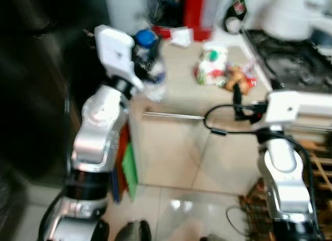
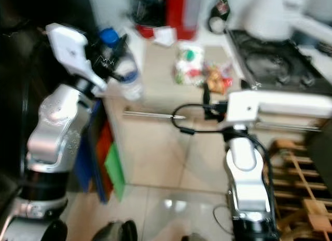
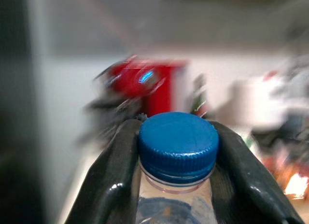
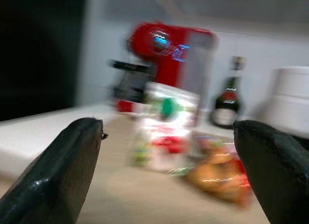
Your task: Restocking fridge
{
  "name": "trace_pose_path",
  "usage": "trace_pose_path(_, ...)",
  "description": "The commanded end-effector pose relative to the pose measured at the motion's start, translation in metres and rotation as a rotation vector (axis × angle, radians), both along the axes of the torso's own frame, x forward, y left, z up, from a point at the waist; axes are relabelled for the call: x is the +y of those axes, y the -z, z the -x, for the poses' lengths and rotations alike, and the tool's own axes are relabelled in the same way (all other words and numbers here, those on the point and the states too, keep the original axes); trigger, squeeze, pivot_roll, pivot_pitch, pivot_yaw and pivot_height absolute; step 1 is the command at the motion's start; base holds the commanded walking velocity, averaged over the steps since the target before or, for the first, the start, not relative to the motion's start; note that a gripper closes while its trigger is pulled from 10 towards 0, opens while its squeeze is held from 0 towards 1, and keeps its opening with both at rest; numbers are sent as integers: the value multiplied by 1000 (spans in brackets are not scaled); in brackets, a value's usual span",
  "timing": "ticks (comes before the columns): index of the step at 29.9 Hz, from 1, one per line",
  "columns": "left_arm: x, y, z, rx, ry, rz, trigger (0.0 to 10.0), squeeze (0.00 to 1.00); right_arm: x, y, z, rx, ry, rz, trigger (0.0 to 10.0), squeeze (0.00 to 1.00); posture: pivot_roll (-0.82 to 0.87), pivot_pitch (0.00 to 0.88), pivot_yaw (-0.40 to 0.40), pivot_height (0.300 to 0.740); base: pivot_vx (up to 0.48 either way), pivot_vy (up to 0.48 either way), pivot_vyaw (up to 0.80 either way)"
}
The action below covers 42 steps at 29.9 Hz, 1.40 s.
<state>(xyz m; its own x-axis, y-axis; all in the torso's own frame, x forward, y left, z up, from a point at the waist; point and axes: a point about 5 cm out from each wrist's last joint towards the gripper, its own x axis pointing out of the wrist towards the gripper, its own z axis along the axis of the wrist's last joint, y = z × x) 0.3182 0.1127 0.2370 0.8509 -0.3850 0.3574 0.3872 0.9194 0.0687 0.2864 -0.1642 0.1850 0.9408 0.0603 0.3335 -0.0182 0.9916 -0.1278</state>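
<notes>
Two silver, rounded-shell arms with white box-shaped wrist housings; black looping cable (image 1: 223,119) beside the right wrist; each pincer has two glossy black fingers (image 4: 58,173).

Head stereo pair looks down onto worktop (image 1: 181,69) front edge. Wrist cameras sit close, level with it; all share the red coffee machine (image 4: 166,55).

Home kitchen — beige countertop (image 1: 176,75) w/ cabinet front and metal handle (image 1: 174,116) below. Gas hob (image 1: 290,59) at right side. Red coffee machine (image 4: 166,64) at back, dark bottle (image 4: 227,105) next to it. Food packets (image 1: 212,67) on counter — tiled floor (image 1: 181,210), wooden rack (image 2: 298,163) near hob.
</notes>
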Motion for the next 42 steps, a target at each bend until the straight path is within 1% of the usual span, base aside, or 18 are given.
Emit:
trace_pose_path(1, -5, -16, 0, -58, 13, 2, 10000, 0, -4, -1, 1, -6, 7, 9, 10000, 0, -125, 0, 39, 740, -394, 0, 0)
trace_pose_path(19, -7, -8, 2, -31, 31, 6, 10000, 0, -3, 1, 3, 3, -3, 21, 10000, 0, -133, 0, 36, 740, -411, 0, 0)
trace_pose_path(25, -8, 0, 1, 0, 33, -3, 10000, 0, -3, 6, 5, 17, 1, 22, 10000, 0, -135, 0, 42, 740, -426, 0, 0)
trace_pose_path(27, -8, 3, 1, 11, 33, -4, 10000, 0, -4, 8, 4, 31, 5, 24, 10000, 0, -137, 0, 45, 740, 0, 0, 0)
trace_pose_path(28, -7, 11, 1, 39, 30, -15, 10000, 0, -5, 12, 5, 51, 10, 24, 10000, 0, -141, 0, 51, 740, 0, 0, -763)
trace_pose_path(30, -7, 11, 1, 39, 30, -15, 10000, 0, -5, 12, 5, 51, 10, 24, 10000, 0, -141, 0, 51, 740, 0, 0, -763)
trace_pose_path(31, -6, 15, 2, 54, 31, -17, 10000, 0, -6, 14, 5, 56, 12, 24, 10000, 0, -141, 0, 51, 740, 0, 0, -756)
trace_pose_path(33, -1, 32, 4, 126, 25, 9, 10000, 0, -9, 20, 7, 79, 22, 24, 10000, 0, -140, 0, 58, 740, 0, 0, -744)
trace_pose_path(34, 1, 38, 5, 152, 22, 20, 10000, 0, -10, 22, 8, 87, 25, 25, 10000, 0, -140, 0, 58, 740, 0, 0, -744)
trace_pose_path(35, 1, 38, 5, 152, 22, 20, 10000, 0, -10, 22, 8, 87, 25, 25, 10000, 0, -140, 0, 58, 740, 0, 0, -744)
trace_pose_path(37, 5, 53, 9, 213, 20, 51, 10000, 0, -10, 26, 9, 99, 28, 26, 10000, 0, -139, 0, 61, 740, 0, 0, -738)
trace_pose_path(38, 5, 53, 9, 213, 20, 51, 10000, 0, -10, 26, 9, 99, 28, 26, 10000, 0, -139, 0, 61, 740, 0, 0, -738)
trace_pose_path(39, 7, 59, 10, 236, 19, 60, 10000, 0, -10, 27, 10, 102, 29, 27, 10000, 0, -137, 0, 63, 740, 0, 0, -738)
trace_pose_path(40, 12, 72, 12, 279, 10, 59, 10000, 0, -11, 31, 11, 112, 32, 28, 10000, 0, -135, 0, 64, 740, 0, 0, -738)
trace_pose_path(41, 12, 72, 12, 279, 10, 59, 10000, 0, -11, 31, 11, 112, 32, 28, 10000, 0, -135, 0, 64, 740, 0, 0, -738)
trace_pose_path(42, 16, 81, 12, 302, -1, 47, 10000, 0, -12, 33, 11, 121, 37, 30, 10000, 0, -135, 0, 64, 740, 0, 0, -738)
